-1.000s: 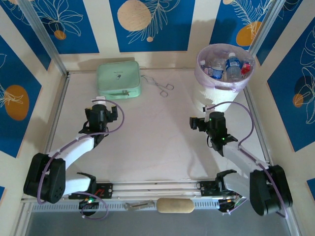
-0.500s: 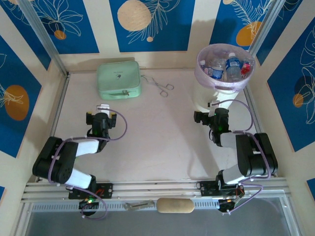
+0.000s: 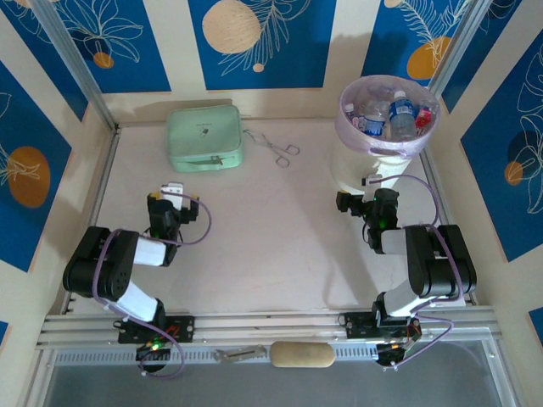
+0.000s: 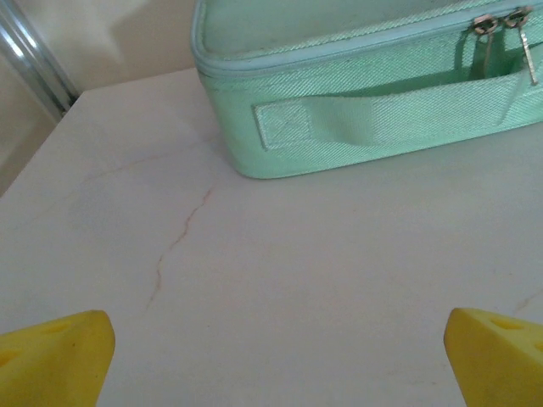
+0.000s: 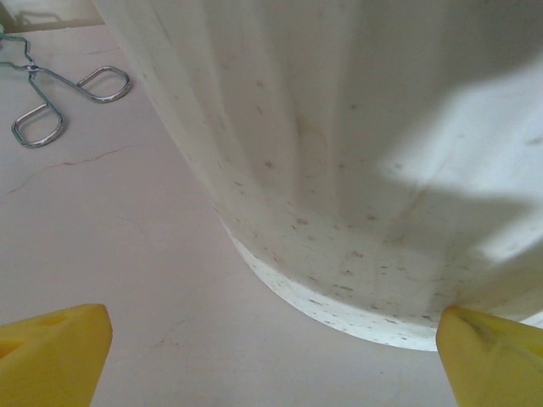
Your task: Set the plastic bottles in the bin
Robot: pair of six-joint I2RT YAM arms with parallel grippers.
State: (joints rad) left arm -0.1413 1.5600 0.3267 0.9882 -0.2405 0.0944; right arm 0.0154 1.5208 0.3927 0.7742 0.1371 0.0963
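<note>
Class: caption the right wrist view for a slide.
Open right gripper faces the base of the tall white slatted bin; metal forceps lie on the pale table.

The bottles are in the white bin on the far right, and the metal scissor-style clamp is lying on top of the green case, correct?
No. The clamp lies on the table just right of the green case, not on it, as the top view shows. The bottles are in the white bin.

A mint-green zip case (image 3: pixel 204 137) lies flat at the far left of the pale table (image 3: pixel 271 254), strap handle on its near side. Metal forceps (image 3: pixel 273 147) lie just beside its right edge. A tan oblong pad (image 3: pixel 301 354) sits at the near rail.
</note>
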